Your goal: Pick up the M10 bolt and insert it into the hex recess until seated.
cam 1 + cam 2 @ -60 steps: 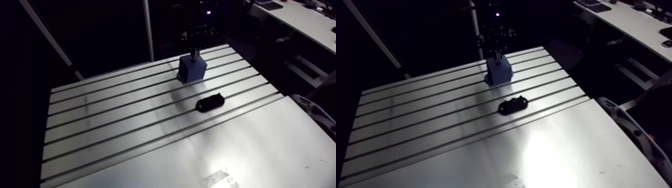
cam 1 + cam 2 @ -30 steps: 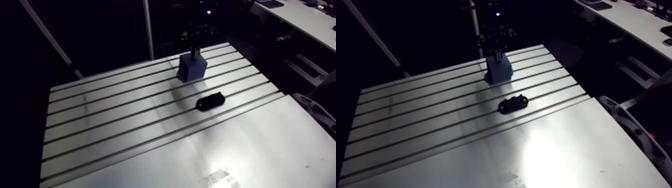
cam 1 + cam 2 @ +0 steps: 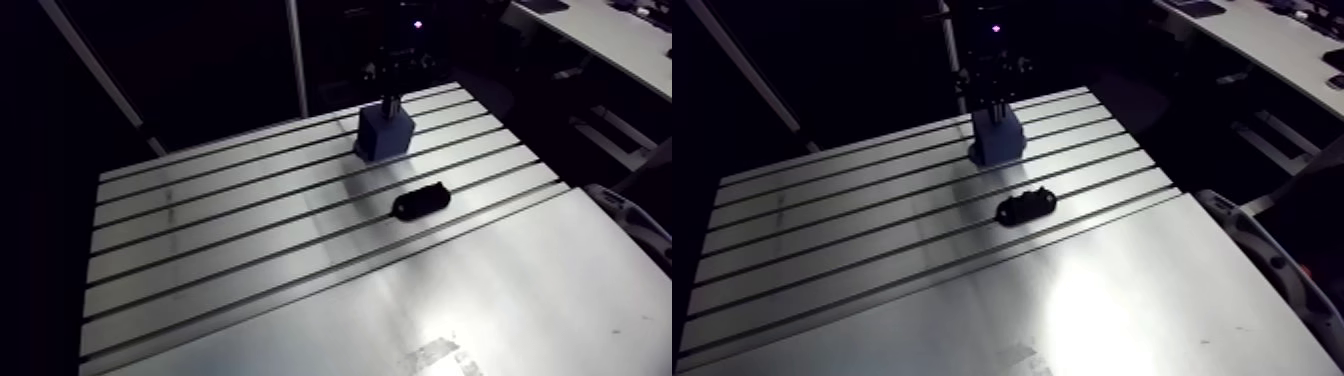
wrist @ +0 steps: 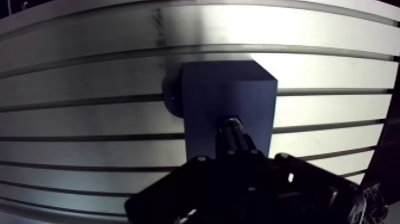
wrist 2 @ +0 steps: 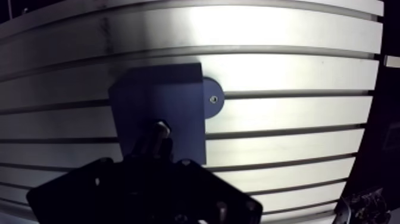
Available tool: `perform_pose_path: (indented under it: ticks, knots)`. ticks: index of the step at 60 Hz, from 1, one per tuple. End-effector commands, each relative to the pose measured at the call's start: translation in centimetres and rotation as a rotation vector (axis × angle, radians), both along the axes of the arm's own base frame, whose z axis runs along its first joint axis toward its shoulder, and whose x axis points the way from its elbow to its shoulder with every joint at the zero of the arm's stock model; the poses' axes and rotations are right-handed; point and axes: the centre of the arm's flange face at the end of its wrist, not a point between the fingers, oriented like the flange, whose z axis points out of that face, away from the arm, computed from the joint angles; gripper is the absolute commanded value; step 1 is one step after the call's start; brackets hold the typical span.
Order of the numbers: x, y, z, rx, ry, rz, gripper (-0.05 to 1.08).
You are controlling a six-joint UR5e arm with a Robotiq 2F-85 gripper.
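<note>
A blue block (image 4: 229,101) stands on the slotted table (image 3: 250,250) at its far side, with a round flange and screw (image 5: 213,99) at its base. My gripper (image 4: 235,148) hangs right over the block's top face and is shut on the M10 bolt (image 4: 232,128). The bolt's metal end points down at that face, and whether it touches is hidden. No hex recess shows; the bolt and my dark fingers (image 4: 256,156) cover the middle of the face. In the arm view the gripper (image 3: 391,100) reaches the block (image 3: 383,135) from above.
A small black oblong object (image 3: 420,203) lies on the table, nearer the front than the block. Several dark slots run across the tabletop. A smooth plate (image 3: 480,300) covers the near right part. The table's far edge runs just behind the block.
The arm view has shifted very slightly, so the camera moved. The gripper stays over the blue block with the bolt; the block and black object have not moved.
</note>
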Motion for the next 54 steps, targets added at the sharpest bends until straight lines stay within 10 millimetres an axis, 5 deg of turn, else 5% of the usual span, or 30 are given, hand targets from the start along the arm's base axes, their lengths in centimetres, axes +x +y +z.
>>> perform_pose_path:
  ticks: [1, 54]
  knots:
    - [-0.11, 0.12, -0.05, 0.001, 0.0, 0.0, 1.07]
    - [-0.3, 0.08, -0.34, -0.002, -0.003, 0.006, 1.07]
